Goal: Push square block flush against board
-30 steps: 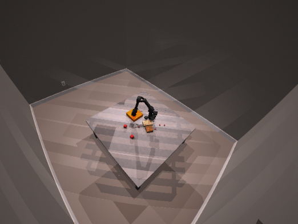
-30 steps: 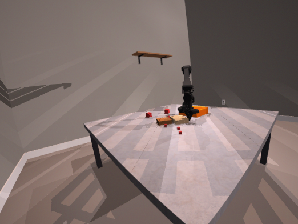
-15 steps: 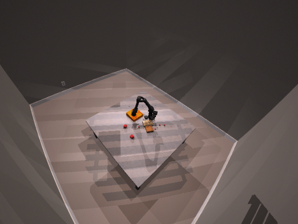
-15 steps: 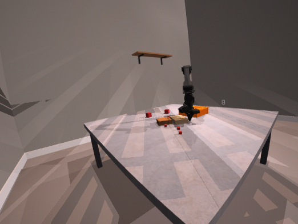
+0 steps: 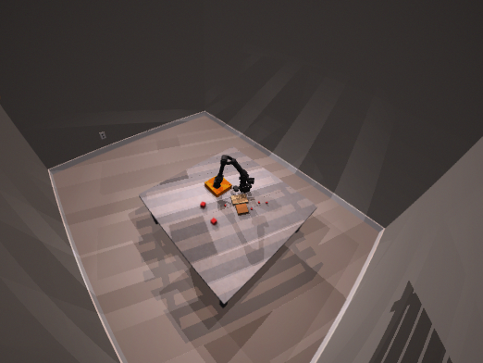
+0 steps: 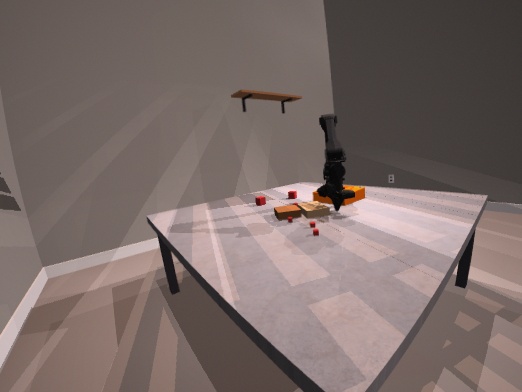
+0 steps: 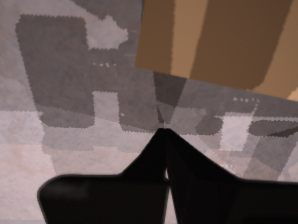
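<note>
1. Table (image 6: 350, 320): matt top, stone-like mottled grey; dark legs.
2. Board (image 6: 314, 209): pale wood with visible grain, matt.
3. Block (image 6: 287, 212): orange-brown wood, matt, smooth.
4. Arm (image 6: 334, 155): black, matt, plastic-like.
5. Base plate (image 6: 357, 190): orange, smooth.
6. Cubes (image 6: 260, 200): red, smooth.
7. Shelf (image 6: 265, 94): brown wood on dark brackets.
8. Floor (image 6: 100, 320): wood planks, matt.
</note>
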Controlling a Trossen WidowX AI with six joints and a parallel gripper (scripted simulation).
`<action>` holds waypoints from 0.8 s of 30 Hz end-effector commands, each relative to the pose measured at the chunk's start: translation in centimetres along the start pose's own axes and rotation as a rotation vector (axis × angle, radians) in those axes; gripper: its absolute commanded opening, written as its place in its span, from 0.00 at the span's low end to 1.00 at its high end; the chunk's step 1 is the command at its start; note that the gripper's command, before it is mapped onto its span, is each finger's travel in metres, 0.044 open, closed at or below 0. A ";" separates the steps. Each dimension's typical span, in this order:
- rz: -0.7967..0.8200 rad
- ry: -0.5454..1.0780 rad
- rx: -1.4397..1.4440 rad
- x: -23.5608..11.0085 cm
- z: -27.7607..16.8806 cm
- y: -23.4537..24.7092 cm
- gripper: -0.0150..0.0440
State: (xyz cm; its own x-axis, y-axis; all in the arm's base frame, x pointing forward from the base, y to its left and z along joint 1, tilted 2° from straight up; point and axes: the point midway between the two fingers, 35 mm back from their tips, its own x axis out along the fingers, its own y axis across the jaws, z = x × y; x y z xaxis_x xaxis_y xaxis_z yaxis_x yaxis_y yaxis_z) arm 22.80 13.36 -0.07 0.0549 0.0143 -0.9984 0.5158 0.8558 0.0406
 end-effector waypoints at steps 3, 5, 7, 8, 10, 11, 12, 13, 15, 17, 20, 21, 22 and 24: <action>0.002 -0.006 0.003 0.0 -1.0 -0.1 0.25; 0.002 -0.006 0.003 0.0 -1.3 -0.1 0.25; 0.000 0.001 0.000 -0.3 -1.0 0.0 0.25; 0.001 0.000 0.001 -1.2 -0.9 0.1 0.25; 0.002 -0.004 0.003 -4.3 -1.0 0.1 0.25; 0.002 -0.006 0.003 -5.2 -1.0 0.0 0.25; 0.002 -0.006 0.003 -5.6 -1.0 -0.1 0.25; 0.002 -0.006 0.003 -5.6 -1.0 -0.1 0.25; 0.002 -0.006 0.003 -5.6 -1.0 -0.1 0.25; 0.002 -0.006 0.003 -5.6 -1.0 -0.1 0.25; 0.010 -0.006 -0.054 -5.1 -0.4 -0.4 0.25; 0.009 -0.007 -0.088 -5.1 0.0 -0.7 0.25; 0.008 -0.007 -0.123 -5.1 0.4 -1.1 0.25; 0.006 -0.008 -0.192 -5.1 1.1 -1.8 0.25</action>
State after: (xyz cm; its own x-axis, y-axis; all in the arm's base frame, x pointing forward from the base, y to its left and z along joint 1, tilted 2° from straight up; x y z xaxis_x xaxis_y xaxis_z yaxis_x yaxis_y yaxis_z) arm 22.18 12.60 4.91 0.0636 0.0130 -0.9979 0.4257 0.9040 0.0389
